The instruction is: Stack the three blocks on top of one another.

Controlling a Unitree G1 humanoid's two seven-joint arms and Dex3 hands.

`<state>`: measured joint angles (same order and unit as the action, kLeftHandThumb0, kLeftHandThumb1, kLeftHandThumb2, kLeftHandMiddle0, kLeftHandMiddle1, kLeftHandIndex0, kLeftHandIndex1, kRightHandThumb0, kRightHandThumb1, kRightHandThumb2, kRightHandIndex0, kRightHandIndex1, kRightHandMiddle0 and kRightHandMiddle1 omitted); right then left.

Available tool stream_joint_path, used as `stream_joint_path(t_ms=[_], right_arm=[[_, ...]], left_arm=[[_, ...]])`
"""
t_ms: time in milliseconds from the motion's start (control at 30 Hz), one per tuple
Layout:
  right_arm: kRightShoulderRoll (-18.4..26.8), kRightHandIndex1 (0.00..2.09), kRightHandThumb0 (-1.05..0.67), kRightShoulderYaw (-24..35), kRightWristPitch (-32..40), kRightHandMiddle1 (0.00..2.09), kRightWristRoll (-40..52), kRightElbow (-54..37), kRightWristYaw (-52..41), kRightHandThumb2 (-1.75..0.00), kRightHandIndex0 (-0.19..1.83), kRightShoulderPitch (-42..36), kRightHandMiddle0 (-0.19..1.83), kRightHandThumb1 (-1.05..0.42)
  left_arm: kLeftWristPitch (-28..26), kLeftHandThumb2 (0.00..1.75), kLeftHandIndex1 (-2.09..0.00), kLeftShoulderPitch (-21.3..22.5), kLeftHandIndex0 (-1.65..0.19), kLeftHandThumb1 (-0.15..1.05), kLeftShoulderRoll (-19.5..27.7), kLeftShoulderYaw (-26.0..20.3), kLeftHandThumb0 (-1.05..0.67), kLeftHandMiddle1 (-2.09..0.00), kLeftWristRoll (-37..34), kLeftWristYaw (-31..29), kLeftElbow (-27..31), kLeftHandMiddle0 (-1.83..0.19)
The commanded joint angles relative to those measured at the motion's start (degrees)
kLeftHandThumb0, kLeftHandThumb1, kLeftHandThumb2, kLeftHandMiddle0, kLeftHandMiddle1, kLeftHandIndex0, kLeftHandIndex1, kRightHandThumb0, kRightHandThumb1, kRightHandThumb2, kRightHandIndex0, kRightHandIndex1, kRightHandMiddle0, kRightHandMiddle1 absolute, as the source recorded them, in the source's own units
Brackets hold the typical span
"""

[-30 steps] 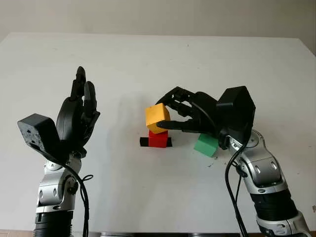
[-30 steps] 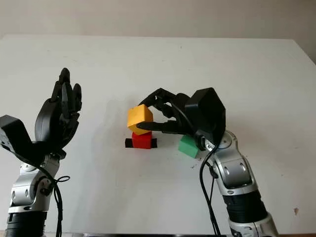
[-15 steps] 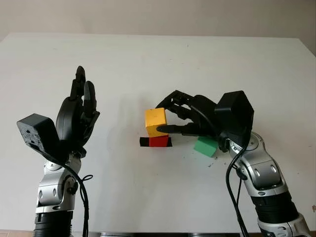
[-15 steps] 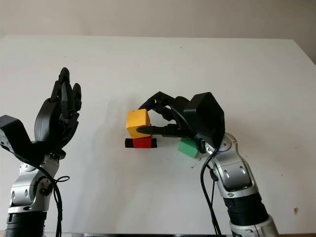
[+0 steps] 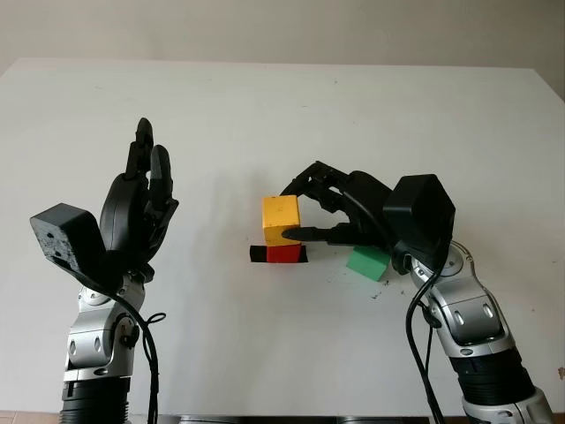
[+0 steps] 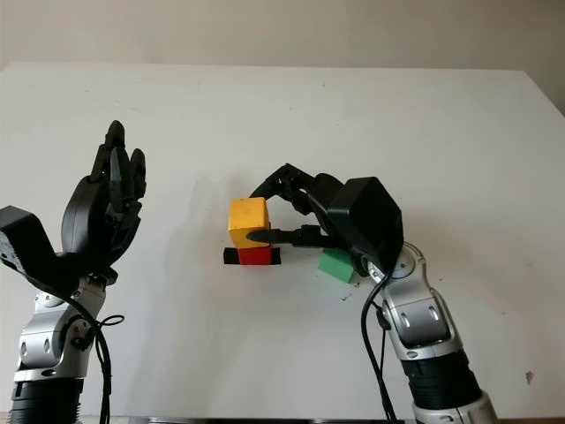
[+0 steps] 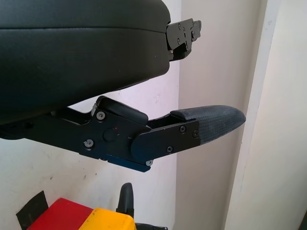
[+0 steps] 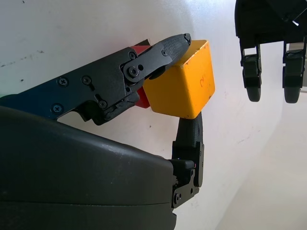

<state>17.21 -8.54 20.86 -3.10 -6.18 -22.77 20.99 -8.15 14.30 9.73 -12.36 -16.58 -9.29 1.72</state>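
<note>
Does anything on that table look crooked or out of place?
Nothing looks damaged or spilled. The yellow foam cube, held in the right hand, sits on the red cube, which rests on a black tape strip. The green cube lies apart. The left hand is raised, open.

Block atop block; third block right.
</note>
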Motion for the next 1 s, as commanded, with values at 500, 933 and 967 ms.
stream_joint_path(t_ms=[500, 933, 967], right_arm=[[1.92, 0.02, -0.67, -0.25, 1.17, 0.93, -0.68, -0.36, -3.02, -0.05, 0.00, 0.61, -0.14, -0.92], [5.59, 0.00, -0.72, -0.72, -3.88, 0.20, -0.59, -0.54, -8.67, -0.05, -0.19, 0.63, -0.19, -0.90], [5.83, 0.00, -0.73, -0.66, -4.40, 0.19, -0.52, -0.43, -9.00, -0.05, -0.19, 0.62, -0.19, -0.90]], left_arm=[[0.27, 0.65, 0.00, -0.68, 0.19, 1.05, 1.13, -0.53, -0.75, 0.00, -0.10, -0.75, 0.97, 0.19], [-0.10, 0.64, 0.00, -0.55, 0.19, 1.05, 1.43, -0.75, -0.75, 0.00, -0.55, -1.10, 0.97, 0.19], [-0.19, 0.64, 0.00, -0.57, 0.19, 1.05, 1.43, -0.72, -0.75, 0.00, -0.49, -0.98, 1.08, 0.19]])
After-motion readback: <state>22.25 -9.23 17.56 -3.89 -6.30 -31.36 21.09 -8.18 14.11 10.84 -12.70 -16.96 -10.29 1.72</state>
